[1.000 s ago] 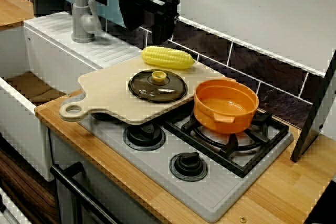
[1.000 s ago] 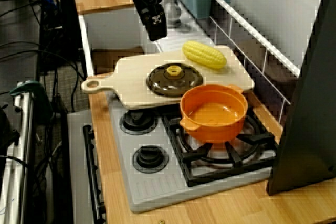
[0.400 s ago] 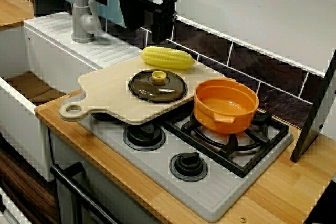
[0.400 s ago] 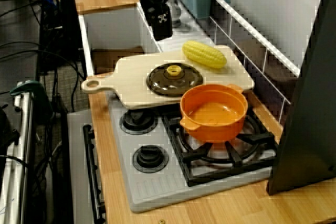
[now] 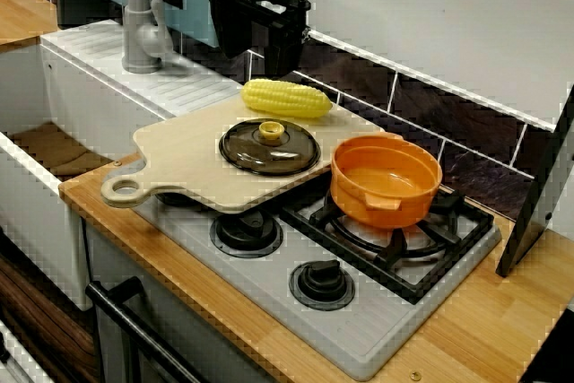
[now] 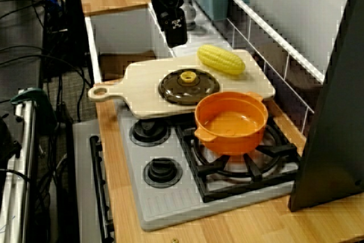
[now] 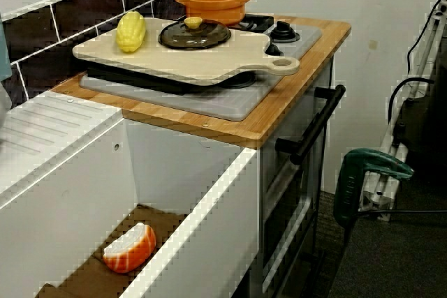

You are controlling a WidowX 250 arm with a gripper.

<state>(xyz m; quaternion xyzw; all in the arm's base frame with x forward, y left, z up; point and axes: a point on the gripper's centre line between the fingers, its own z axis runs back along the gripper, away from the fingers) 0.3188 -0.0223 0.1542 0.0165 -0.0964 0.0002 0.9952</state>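
Note:
My black gripper [image 5: 265,58] hangs above the back left edge of a wooden cutting board [image 5: 179,154], in front of and above a yellow corn cob [image 5: 287,98]. It touches nothing, and its dark shape hides how the jaws stand. In the view from above, the gripper [image 6: 176,37] is over the board's far corner, left of the corn [image 6: 222,60]. A dark brown lid with a yellow knob [image 5: 269,145] lies on the board's middle. An orange pot [image 5: 386,181] stands on the right burner. The low view from the sink side shows the corn [image 7: 131,31] and lid [image 7: 194,33], not the gripper.
A grey faucet [image 5: 139,15] stands left of the gripper on the ribbed drainboard. The sink [image 7: 202,214] holds an orange-and-white piece [image 7: 129,248]. Two stove knobs [image 5: 321,282] sit at the front. A dark panel [image 6: 335,112] leans at the right, with tiled wall behind.
The gripper has shifted a little to the right, toward the wall and the corn. The corn, lid, board and pot have stayed put.

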